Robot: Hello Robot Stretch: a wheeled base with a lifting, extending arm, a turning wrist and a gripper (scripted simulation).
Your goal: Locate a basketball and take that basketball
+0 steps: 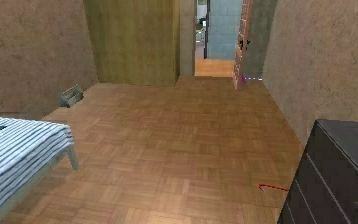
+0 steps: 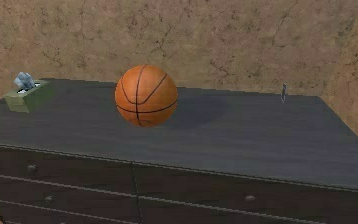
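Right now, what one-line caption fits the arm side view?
Orange basketball on a dark dresser, small green box toward its left end, brown wall behind.

The basketball [image 2: 146, 96] is sitting on the dresser [image 2: 247, 135], left of centre; a small box [image 2: 30, 96] is lying at its left end, a tiny item [image 2: 283, 92] standing far right, a wall [image 2: 217, 40] running behind.

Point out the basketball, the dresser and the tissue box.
basketball [image 2: 146, 96], arm side view, centre of the ball.
dresser [image 2: 249, 135], arm side view, bare top surface.
tissue box [image 2: 27, 100], arm side view, its green side.
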